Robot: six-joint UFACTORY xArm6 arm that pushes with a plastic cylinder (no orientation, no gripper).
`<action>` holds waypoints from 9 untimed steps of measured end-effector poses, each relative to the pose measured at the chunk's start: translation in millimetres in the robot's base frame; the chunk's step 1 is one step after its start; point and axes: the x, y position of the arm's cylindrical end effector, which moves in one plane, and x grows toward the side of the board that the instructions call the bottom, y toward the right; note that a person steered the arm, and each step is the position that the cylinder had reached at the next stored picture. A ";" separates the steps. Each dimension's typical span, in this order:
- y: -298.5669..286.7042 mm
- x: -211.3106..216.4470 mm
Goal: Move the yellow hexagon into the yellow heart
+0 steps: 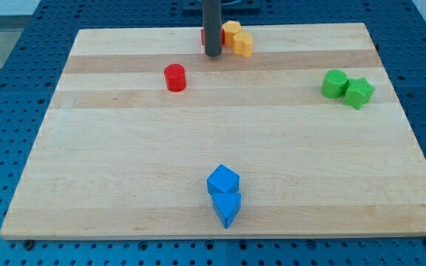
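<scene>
Two yellow blocks sit touching each other near the view's top edge of the wooden board [124, 148]. The upper left one looks like the yellow hexagon [231, 31]. The lower right one looks like the yellow heart [244, 45]. The dark rod comes down from the view's top, and my tip [213, 55] rests on the board just left of the two yellow blocks, a small gap from them. A red block [203, 35] is mostly hidden behind the rod, so its shape cannot be made out.
A red cylinder [174, 77] stands left of and below my tip. A green cylinder [334, 83] and a green star [359, 92] touch at the view's right. Two blue blocks [222, 179] [227, 208] touch near the bottom edge.
</scene>
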 end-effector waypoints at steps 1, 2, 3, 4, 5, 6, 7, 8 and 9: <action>-0.5 0.4; 9.6 40.6; 71.3 62.9; 135.9 39.7; 142.9 -2.2; 138.2 -46.6; 116.8 -75.5; 97.7 -74.3; 70.9 -74.1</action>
